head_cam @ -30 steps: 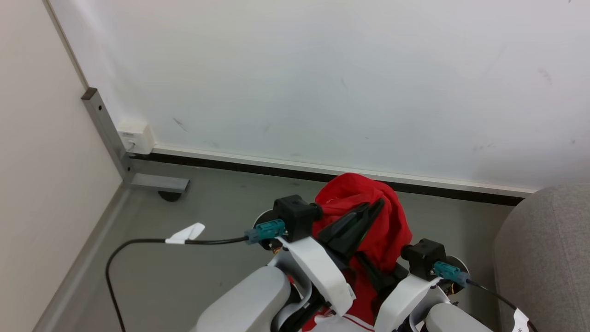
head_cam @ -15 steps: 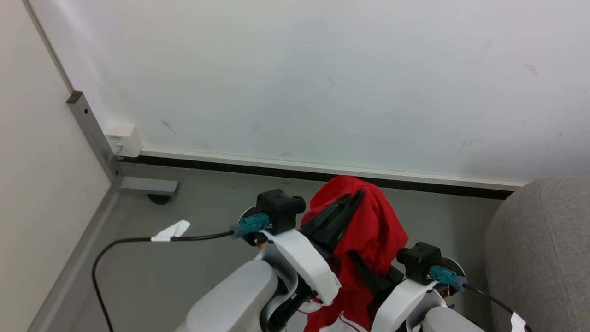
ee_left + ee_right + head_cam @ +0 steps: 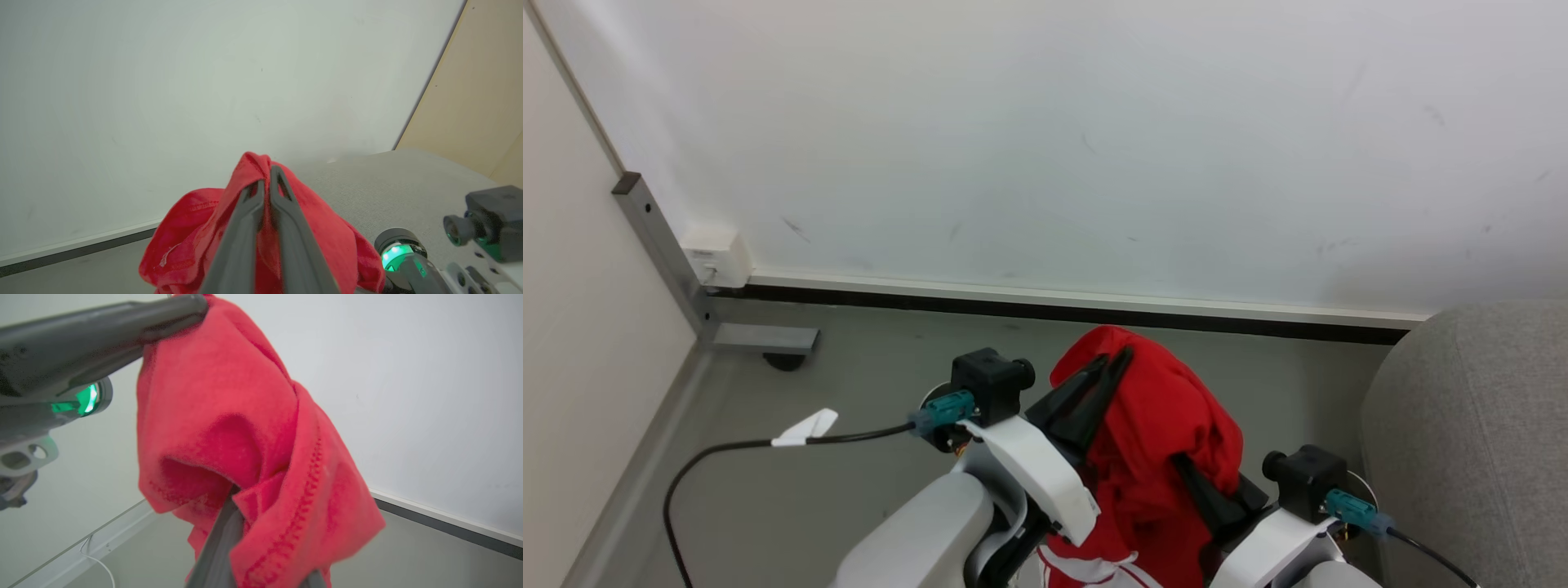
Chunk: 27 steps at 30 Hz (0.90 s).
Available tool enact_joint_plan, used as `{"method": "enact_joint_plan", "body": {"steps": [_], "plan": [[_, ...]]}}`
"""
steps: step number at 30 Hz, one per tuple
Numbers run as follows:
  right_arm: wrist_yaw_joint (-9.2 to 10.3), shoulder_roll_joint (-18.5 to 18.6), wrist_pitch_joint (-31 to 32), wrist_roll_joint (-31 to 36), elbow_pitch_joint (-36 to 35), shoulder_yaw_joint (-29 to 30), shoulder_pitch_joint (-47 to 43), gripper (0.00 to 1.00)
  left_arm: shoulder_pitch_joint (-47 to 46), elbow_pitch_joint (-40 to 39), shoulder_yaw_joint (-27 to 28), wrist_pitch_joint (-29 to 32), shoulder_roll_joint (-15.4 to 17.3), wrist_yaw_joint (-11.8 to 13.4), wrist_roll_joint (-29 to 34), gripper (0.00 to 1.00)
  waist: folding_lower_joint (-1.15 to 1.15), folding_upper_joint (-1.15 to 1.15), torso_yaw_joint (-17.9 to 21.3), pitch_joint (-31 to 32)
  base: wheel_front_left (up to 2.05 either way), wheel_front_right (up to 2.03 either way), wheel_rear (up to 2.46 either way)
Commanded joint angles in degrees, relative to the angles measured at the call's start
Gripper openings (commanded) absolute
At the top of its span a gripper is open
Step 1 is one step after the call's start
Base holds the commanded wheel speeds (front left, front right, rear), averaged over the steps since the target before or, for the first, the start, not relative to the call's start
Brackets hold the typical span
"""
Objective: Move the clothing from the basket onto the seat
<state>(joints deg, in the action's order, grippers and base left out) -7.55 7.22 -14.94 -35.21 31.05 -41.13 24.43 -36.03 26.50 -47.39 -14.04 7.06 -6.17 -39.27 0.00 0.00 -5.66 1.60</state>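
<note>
Bright red soft fabric garment (image 3: 1160, 425) (image 3: 327, 232) (image 3: 229, 396) is up in the air between both arms, bunched and draped, clear of the smooth grey floor (image 3: 849, 490) and hanging in front of the plain white wall (image 3: 1094, 122). Left gripper (image 3: 1112, 367) (image 3: 265, 179) (image 3: 192, 310): its two long dark fingers are pressed together on a fold at the top of the garment, a ridge of red cloth pinched between the tips, the rest falling away on both sides. Right gripper (image 3: 1196, 482) is lower and nearer the robot's body, with cloth hanging over it. In the right wrist view one dark finger (image 3: 216, 547) runs up under a stitched hem and its tip is hidden. Cannot tell whether this gripper is clamped or apart. A white panel with thin striped trim (image 3: 1094, 567) shows at the garment's lower end, between the two pale forearms. Large light grey upholstered sofa (image 3: 1470, 425) (image 3: 392, 183) stands to the robot's right, its rounded edge near the right arm, and the garment is not touching it. A black cable (image 3: 719, 447) with a white tag loops over the floor from the left wrist. A grey metal post (image 3: 658, 245) leans in the far left corner.
</note>
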Motion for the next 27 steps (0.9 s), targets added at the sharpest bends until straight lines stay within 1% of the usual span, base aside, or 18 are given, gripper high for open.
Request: {"method": "enact_joint_plan", "body": {"steps": [1, 7, 13, 16, 19, 27], "plan": [[0.12, 0.37, -0.14, 0.61, -0.92, 0.97, -0.98, 0.00, 0.96, 0.11, -0.05, -0.20, 0.46, 0.19, 0.11, 1.00, 0.00, 0.00, 0.34, 0.03, 0.00, 0.00, 0.00], [0.12, 1.85, -0.14, 2.98, -3.44, 4.92, -3.85, 0.00, 3.04, -1.42, -0.65, -0.66, 1.10, 0.04, 0.68, 1.00, 0.00, 0.00, 1.98, -0.17, 0.00, 0.00, 0.00], [0.12, 3.40, -0.15, 5.45, -5.47, 10.11, -5.48, 0.00, 5.86, -4.84, 0.57, -1.13, 2.37, 0.37, 1.85, 1.00, 0.00, 0.00, 5.11, -0.76, 0.00, 0.00, 0.00], [0.12, 3.83, -0.15, 6.60, -6.81, 12.52, -5.83, 0.00, 6.75, -6.39, 1.68, -1.07, 2.81, 0.52, 2.58, 1.00, 0.00, 0.00, 7.71, -1.26, 0.00, 0.00, 0.00], [0.12, 4.74, -0.14, 7.92, -8.28, 15.03, -5.92, 0.00, 7.38, -7.94, 2.53, -1.08, 3.15, 0.68, 4.87, 1.00, 0.00, 0.00, 10.47, -1.78, 0.00, 0.00, 0.00], [0.12, 5.57, -0.14, 10.41, -12.35, 19.02, -6.50, 0.00, 10.12, -10.44, 5.89, -1.10, 2.90, 0.12, 8.65, 1.00, 0.00, 0.00, 19.57, -3.24, 0.00, 0.00, 0.00]]}}
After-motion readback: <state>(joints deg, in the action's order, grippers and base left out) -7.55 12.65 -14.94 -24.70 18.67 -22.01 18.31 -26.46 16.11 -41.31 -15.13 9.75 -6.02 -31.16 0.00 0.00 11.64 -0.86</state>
